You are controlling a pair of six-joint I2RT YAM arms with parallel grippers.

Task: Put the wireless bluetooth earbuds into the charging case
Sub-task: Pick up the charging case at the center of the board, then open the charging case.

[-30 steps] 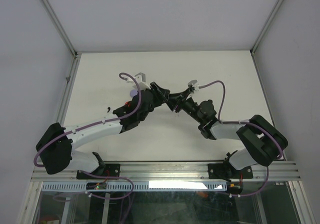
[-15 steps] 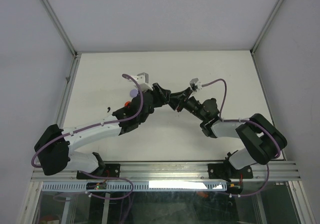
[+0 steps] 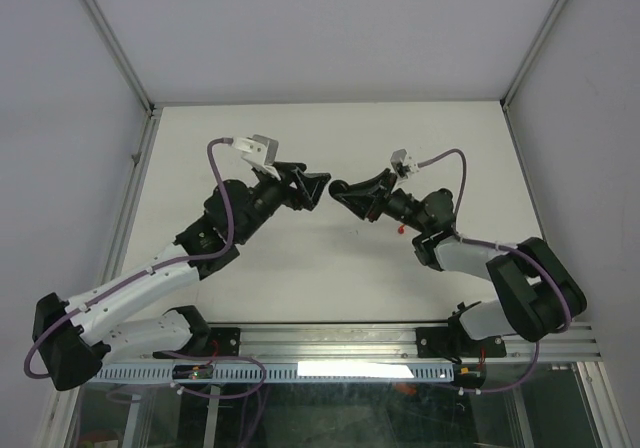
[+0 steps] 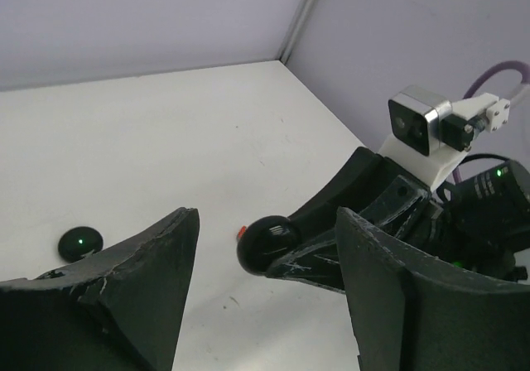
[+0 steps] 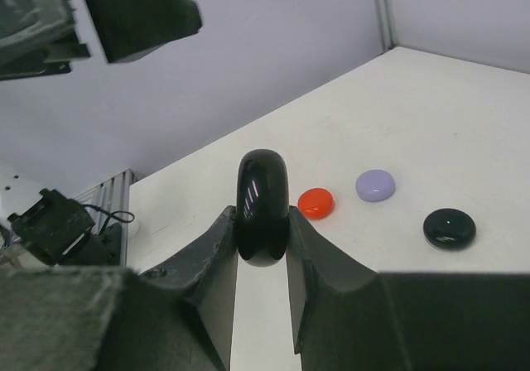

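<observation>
Now your right gripper (image 5: pixel 262 232) pinches a black round case (image 5: pixel 262 197) on edge; your left gripper (image 4: pixel 267 230) stands spread, just beside it.

Left gripper (image 3: pixel 316 190) blocked straight ahead by right gripper (image 3: pixel 338 190) and its held black case (image 5: pixel 262 208), red case (image 5: pixel 315 203), lilac case (image 5: pixel 375 185), second black case (image 5: pixel 450 228) beyond right's fingertips, bare table (image 3: pixel 420 138) further out.

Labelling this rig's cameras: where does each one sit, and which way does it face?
Top external: above and behind the arm bases, looking down on the white table; both arms show, left claw and right claw nearly tip to tip.
Left wrist: on the left arm, facing the right claw across the table; its own open fingers frame the view.
Right wrist: on the right arm, facing across the table, left claw at upper left; its own fingers pinch the held black case.
Shared: both wrist views show that case.
</observation>
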